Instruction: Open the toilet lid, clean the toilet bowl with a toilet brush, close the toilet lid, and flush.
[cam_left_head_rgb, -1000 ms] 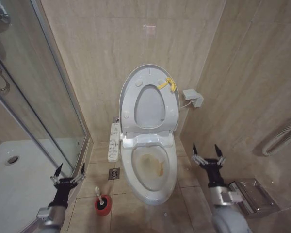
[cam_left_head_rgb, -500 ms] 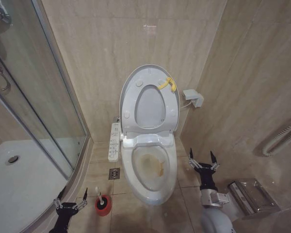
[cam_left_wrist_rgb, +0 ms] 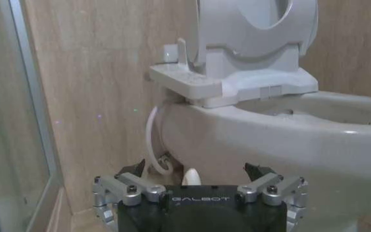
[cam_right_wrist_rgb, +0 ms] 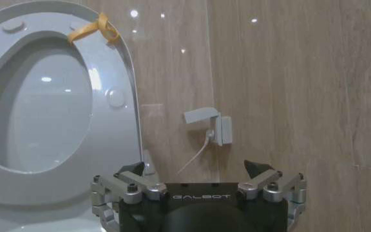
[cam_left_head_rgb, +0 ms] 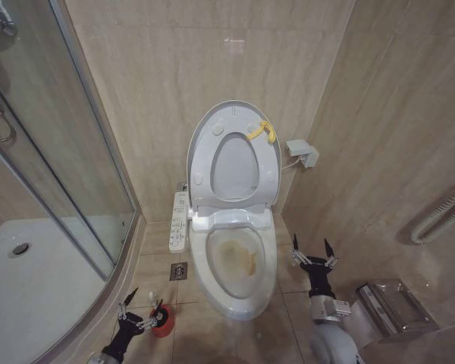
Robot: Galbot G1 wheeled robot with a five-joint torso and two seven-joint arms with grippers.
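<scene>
Left gripper [cam_left_head_rgb: 139, 304] dropped toward the brush [cam_left_head_rgb: 156, 309], fingers spread.
Its white handle stood between the fingertips; right gripper [cam_left_head_rgb: 311, 252] hung released beside the bowl [cam_left_head_rgb: 239, 292], lid [cam_left_head_rgb: 201, 144] raised.

The toilet lid [cam_left_head_rgb: 233, 155] is glossy white with a small yellow tie [cam_left_head_rgb: 262, 131] at its rim, and the toilet bowl [cam_left_head_rgb: 235, 262] is white with yellowish-brown staining inside. The toilet brush [cam_left_head_rgb: 155, 310] has a white handle and stands in a red holder cup [cam_left_head_rgb: 163, 323], while both grippers, the left gripper [cam_left_head_rgb: 141, 305] and the right gripper [cam_left_head_rgb: 312, 251], are black with silver-grey metal joints. The walls [cam_left_head_rgb: 152, 68] are beige with faint vertical streaks, and the floor tiles [cam_left_head_rgb: 155, 265] are a matching beige with darker grout lines.
</scene>
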